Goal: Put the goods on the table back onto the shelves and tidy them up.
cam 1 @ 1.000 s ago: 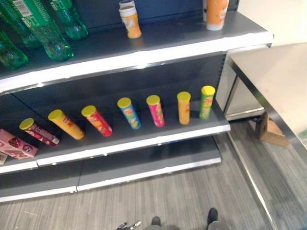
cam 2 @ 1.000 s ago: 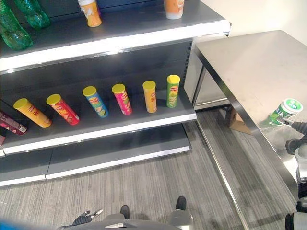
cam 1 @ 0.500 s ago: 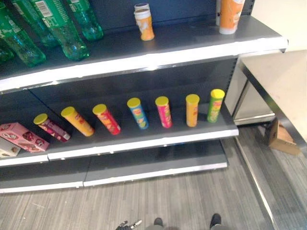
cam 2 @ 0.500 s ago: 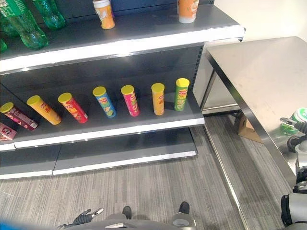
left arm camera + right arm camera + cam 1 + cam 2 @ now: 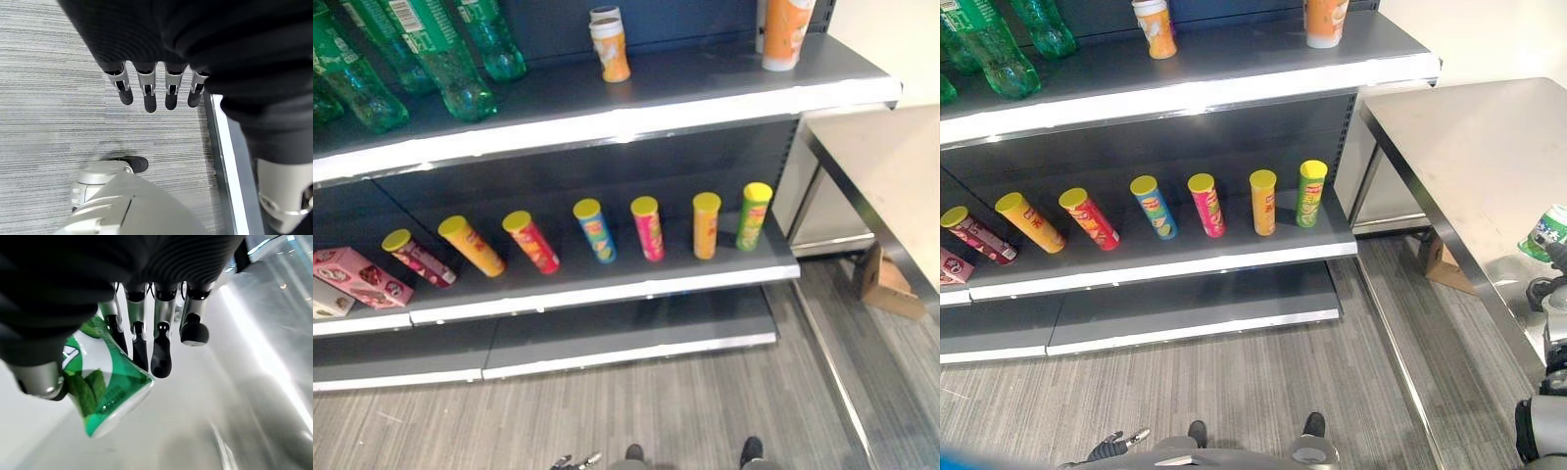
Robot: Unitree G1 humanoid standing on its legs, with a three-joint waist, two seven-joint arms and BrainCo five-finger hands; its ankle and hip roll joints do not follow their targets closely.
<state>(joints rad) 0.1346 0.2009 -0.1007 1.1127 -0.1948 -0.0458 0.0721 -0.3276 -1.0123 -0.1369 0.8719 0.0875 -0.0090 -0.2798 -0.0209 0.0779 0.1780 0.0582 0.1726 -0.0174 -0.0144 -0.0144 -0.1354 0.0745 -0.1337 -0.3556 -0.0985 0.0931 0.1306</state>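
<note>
A green and white cup [image 5: 102, 382] sits tilted in my right hand [image 5: 161, 350], pinched between the thumb and the curled fingers just above the steel table [image 5: 1459, 137]. In the right eye view the cup [image 5: 1551, 228] shows at the far right edge. My left hand [image 5: 146, 93] hangs low over the grey floor with straight fingers and holds nothing. Several chip cans [image 5: 1200, 204] stand in a row on the middle shelf [image 5: 1165, 264], and a green can [image 5: 1310, 193] is the rightmost.
Green bottles [image 5: 431, 59] and two orange cups [image 5: 1156, 27] [image 5: 1325, 22] stand on the top shelf. A pink box [image 5: 357, 277] lies at the middle shelf's left end. A cardboard box [image 5: 1440, 262] sits under the table. Open floor lies between shelf and table.
The camera has turned a little left, so the shelves sit further right. My right hand has carried the green cup toward the view's right edge and slightly lower. The left hand stays put.
</note>
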